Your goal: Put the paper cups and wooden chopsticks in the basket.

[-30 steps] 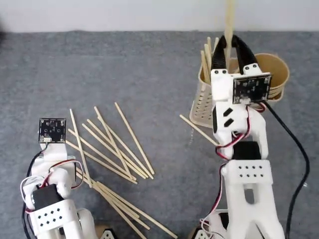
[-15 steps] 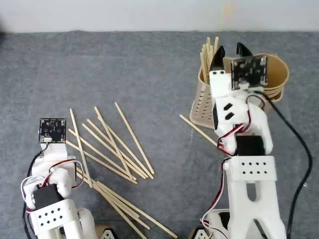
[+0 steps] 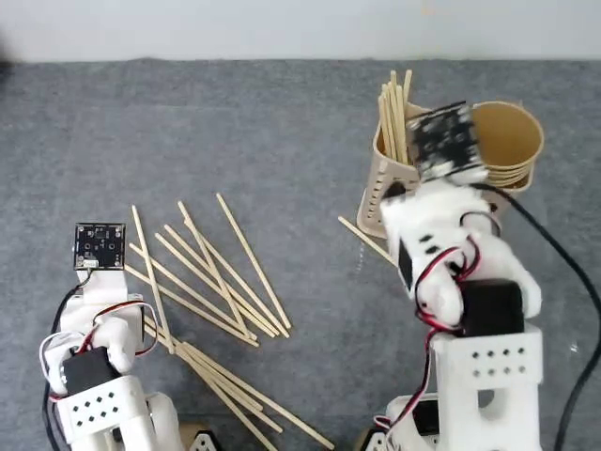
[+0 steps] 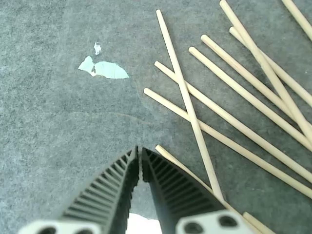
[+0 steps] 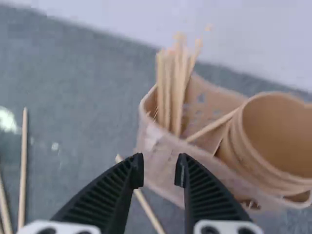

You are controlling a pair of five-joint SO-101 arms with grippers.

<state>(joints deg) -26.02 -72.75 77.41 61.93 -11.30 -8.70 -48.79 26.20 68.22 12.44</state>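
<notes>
A beige perforated basket (image 3: 380,199) stands at the back right. It holds several upright wooden chopsticks (image 3: 395,120) and stacked paper cups (image 3: 512,141). My right gripper (image 5: 158,170) hangs open and empty just in front of the basket (image 5: 163,146), close to its chopsticks (image 5: 173,90) and cups (image 5: 273,141). Several chopsticks (image 3: 207,277) lie scattered on the grey mat in front of the left arm (image 3: 99,291). My left gripper (image 4: 140,157) is shut on nothing, low over the mat beside these chopsticks (image 4: 192,114).
One loose chopstick (image 3: 368,240) lies on the mat against the basket's front, beside the right arm (image 3: 460,282). A small pale scrap (image 4: 103,69) is stuck to the mat near the left gripper. The mat's middle and back left are bare.
The right gripper held a chopstick upright over the basket, let it drop in, then drew back and tilted away. The left arm has not moved.
</notes>
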